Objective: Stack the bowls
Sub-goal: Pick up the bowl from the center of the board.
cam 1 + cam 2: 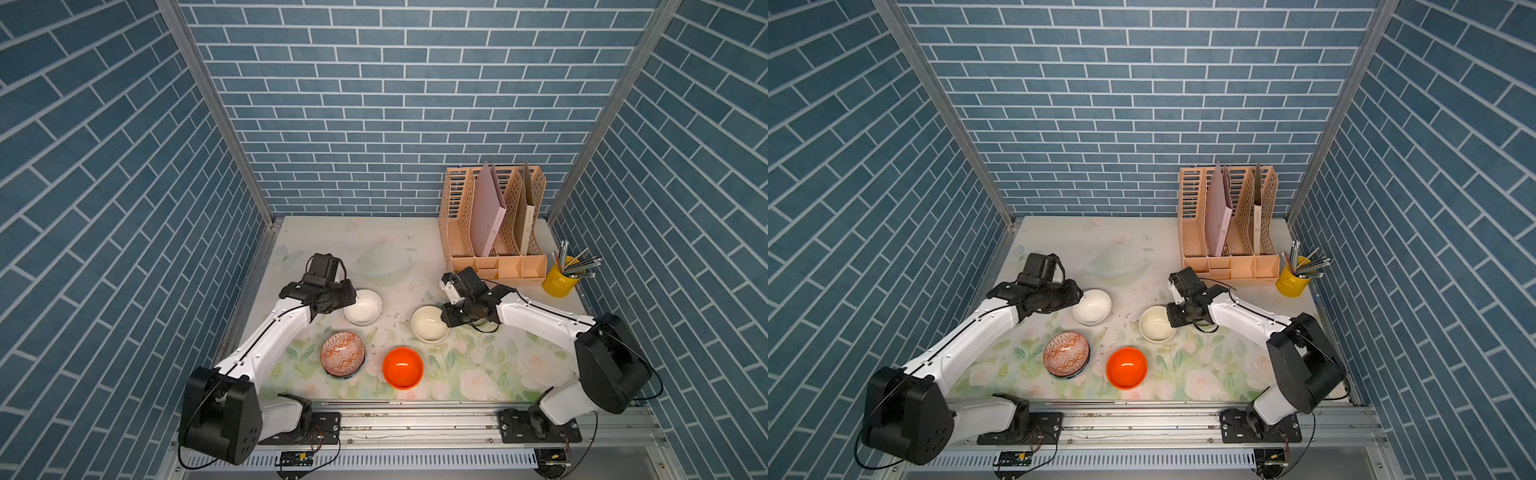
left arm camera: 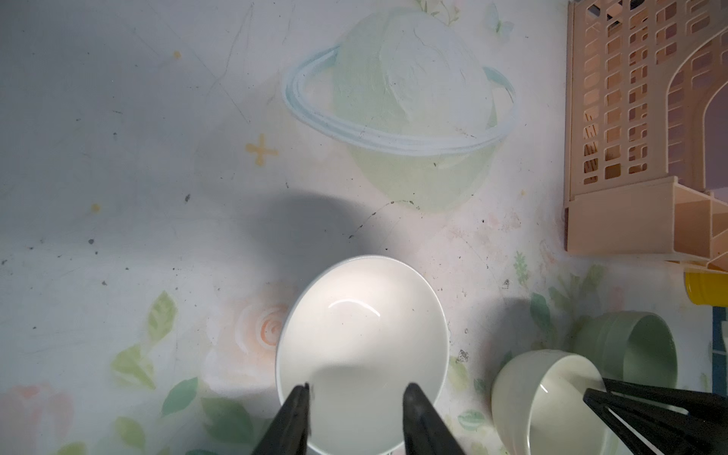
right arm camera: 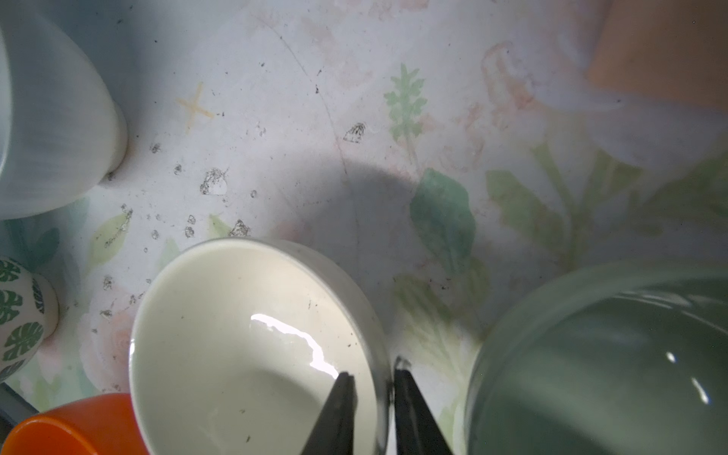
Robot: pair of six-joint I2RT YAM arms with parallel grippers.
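My left arm (image 1: 266,345) rises from its base at seven o'clock and reaches toward one o'clock. The wrist is bent so that my left gripper (image 2: 358,388) points to three o'clock, its fingers well parted. My right arm (image 1: 540,320) runs from five o'clock toward ten o'clock. My right gripper (image 3: 374,372) points to nine o'clock, fingers narrowly apart astride the rim of the cream bowl (image 3: 236,346), one inside and one outside. I cannot tell whether they pinch it.

- The white bowl (image 1: 1092,306) is sitting at ten o'clock on the table (image 1: 1163,241), the left gripper (image 1: 1079,296) hovering at its nine o'clock rim.
- The right gripper (image 1: 1171,321) is meeting the cream bowl (image 1: 1153,326) at its three o'clock rim.
- The orange bowl (image 1: 1126,368) is resting at six o'clock, the patterned bowl (image 1: 1065,352) near its nine o'clock.
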